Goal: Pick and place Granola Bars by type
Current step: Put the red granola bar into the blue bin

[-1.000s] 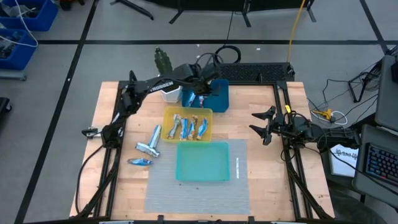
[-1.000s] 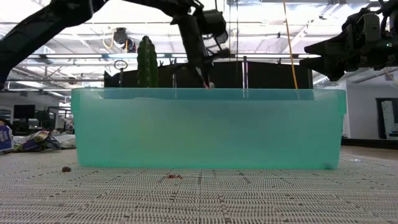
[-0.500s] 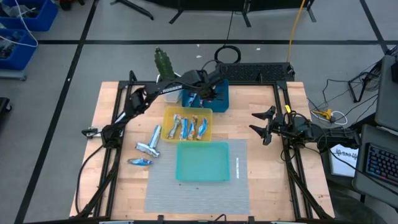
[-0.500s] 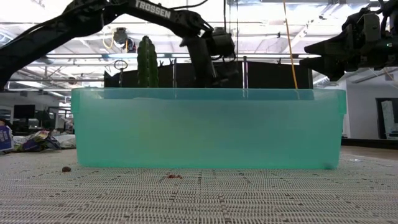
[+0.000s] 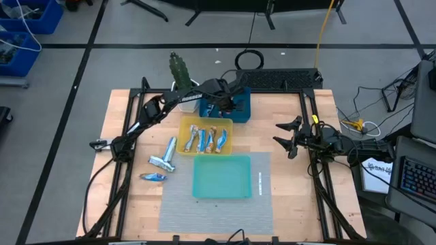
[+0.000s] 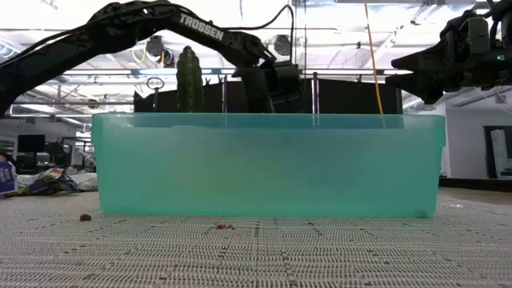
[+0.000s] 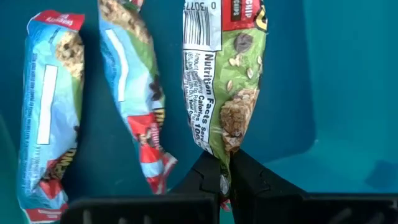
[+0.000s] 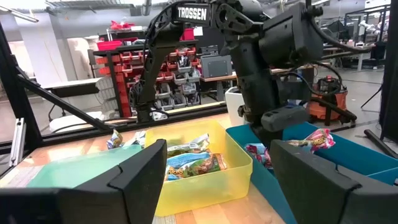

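Over the deep blue rectangular plastic tray [image 5: 240,106] at the surface's far edge, the left tool [image 7: 225,180] hung clenched on a green-and-white foil-wrapped granola bar [image 7: 227,81], lowering it beside two like bars (apparently sorted by type), while the right tool [image 5: 285,139] waited released.

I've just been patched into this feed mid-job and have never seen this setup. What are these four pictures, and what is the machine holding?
It is a two-armed table robot sorting granola bars into trays. The overhead picture shows the whole table; the low one looks level across it, mostly at the teal tray. The other two come from cameras on each wrist.

The left gripper is down in the blue tray, its fingers shut on the end of a granola bar, with two more bars beside it. The right gripper waits open at the table's right edge. The yellow tray holds several bars, and loose bars lie on the table left of it.
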